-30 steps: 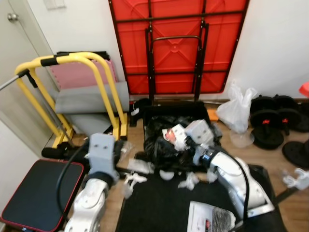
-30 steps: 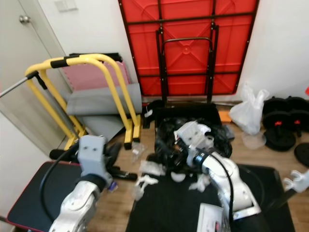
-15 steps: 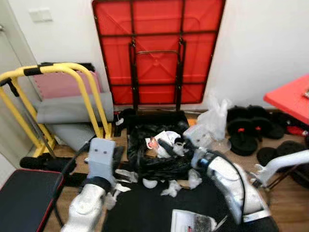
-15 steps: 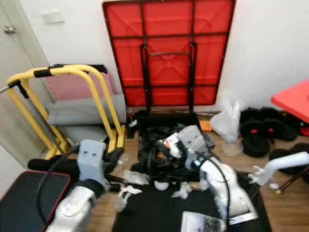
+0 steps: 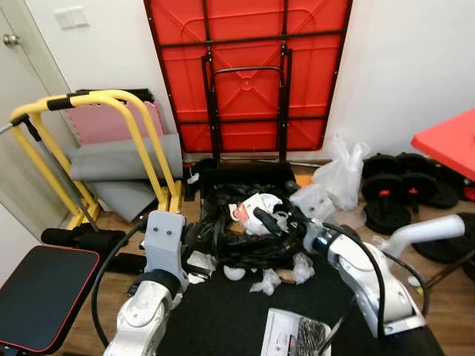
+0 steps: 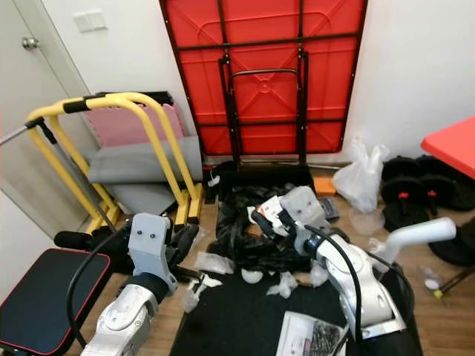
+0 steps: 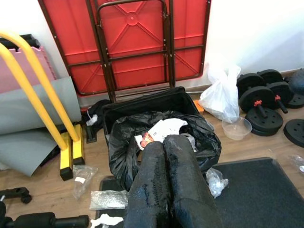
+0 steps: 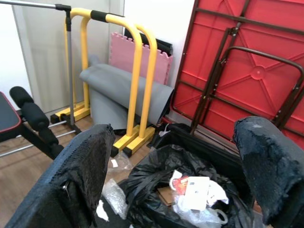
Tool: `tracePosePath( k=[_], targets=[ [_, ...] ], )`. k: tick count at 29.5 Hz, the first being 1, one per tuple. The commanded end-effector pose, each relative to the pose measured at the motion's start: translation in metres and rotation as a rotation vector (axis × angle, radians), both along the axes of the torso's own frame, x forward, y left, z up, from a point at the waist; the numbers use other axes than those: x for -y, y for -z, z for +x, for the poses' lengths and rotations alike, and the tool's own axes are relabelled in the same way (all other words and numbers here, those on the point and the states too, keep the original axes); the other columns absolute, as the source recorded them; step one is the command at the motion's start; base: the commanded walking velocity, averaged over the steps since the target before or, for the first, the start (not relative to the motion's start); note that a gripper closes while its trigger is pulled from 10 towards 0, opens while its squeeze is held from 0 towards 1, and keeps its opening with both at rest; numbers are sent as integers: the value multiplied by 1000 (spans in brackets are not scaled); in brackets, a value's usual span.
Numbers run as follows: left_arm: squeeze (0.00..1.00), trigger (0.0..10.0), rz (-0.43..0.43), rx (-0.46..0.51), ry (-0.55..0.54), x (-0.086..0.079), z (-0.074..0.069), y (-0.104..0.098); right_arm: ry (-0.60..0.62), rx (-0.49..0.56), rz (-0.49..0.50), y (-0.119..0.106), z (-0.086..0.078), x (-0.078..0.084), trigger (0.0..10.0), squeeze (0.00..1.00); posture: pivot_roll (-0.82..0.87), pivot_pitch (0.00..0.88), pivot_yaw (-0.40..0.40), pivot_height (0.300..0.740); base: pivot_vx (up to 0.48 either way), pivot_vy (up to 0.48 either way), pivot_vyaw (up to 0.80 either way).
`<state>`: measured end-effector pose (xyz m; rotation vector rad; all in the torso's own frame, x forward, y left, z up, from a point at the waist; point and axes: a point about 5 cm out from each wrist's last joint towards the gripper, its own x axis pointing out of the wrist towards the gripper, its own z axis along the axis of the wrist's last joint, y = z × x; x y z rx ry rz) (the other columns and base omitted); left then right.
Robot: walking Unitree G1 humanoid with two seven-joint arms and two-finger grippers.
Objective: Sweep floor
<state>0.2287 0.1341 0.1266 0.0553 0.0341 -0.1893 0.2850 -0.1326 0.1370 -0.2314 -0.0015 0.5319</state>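
A black bin bag (image 5: 237,241) lined into a black box holds white paper and packaging (image 5: 252,204). Crumpled white scraps (image 5: 266,280) lie before it at the edge of a black floor mat (image 5: 223,319). Clear wrappers (image 6: 214,262) rest on the wooden floor to the bag's left. My right gripper (image 5: 278,219) is open, reaching over the bag's near rim; in its wrist view the right gripper (image 8: 173,130) spreads wide above the bag. My left gripper (image 7: 164,142) is shut with nothing in it and points at the bag from the left side (image 6: 182,241).
A folded red table (image 5: 245,74) leans on the back wall. Yellow bars (image 5: 126,111) and grey mats stand left, a padded bench (image 5: 41,297) near left. A white plastic bag (image 5: 341,174), weight plates (image 5: 393,196) and a red table corner (image 5: 449,141) are right. A leaflet (image 5: 293,337) lies on the mat.
The whole picture has shifted, so the camera moved. Both grippers stay near the bin bag, the left one now a little closer to its left side.
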Motion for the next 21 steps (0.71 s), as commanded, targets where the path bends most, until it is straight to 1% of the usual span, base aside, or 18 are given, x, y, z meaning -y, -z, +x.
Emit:
tracePosePath(
  k=[1, 3, 5, 10, 11, 12, 14, 17, 19, 21],
  targets=[
    [0, 10000, 15, -10, -19, -6, 0, 2, -4, -15, -12, 1, 1, -5, 10000, 0, -117, 0, -4, 740, 0, 0, 0],
    [0, 10000, 15, -10, -19, -6, 0, 2, -4, -15, -12, 1, 1, -5, 10000, 0, -117, 0, -4, 740, 0, 0, 0],
    [0, 10000, 14, -10, -19, -7, 0, 2, 23, -17, -31, 0, 4, -5, 10000, 0, -118, 0, -5, 735, 0, 0, 0],
    [0, 10000, 3, -9, -13, -7, 1, 2, 47, -5, -23, -5, 7, -5, 10000, 0, -119, 0, -5, 725, 0, 0, 0],
    [0, 10000, -12, -6, 0, -7, 2, 1, 0, 6, 4, -12, 5, -10, 10000, 0, -121, 0, -8, 715, 0, 0, 0],
    [0, 10000, -12, -6, 0, -7, 2, 1, 0, 6, 4, -12, 5, -10, 10000, 0, -121, 0, -8, 715, 0, 0, 0],
    [0, 10000, -21, -1, 14, -8, 3, 0, -78, 13, 39, -21, 0, -17, 10000, 0, -122, 0, -8, 705, 0, 0, 0],
    [0, 10000, -22, 7, 16, -8, 4, -2, -111, 18, 56, -26, -3, -20, 10000, 0, -127, 0, -8, 700, 0, 0, 0],
    [0, 10000, -21, 28, 22, -10, 7, -6, -171, -4, 89, -32, -8, -25, 10000, 0, -134, 0, -8, 690, 0, 0, 0],
    [0, 10000, -26, 45, 26, -11, 9, -8, -202, -37, 91, -30, -13, -26, 10000, 0, -134, 0, -8, 680, 0, 0, 0]
  ],
)
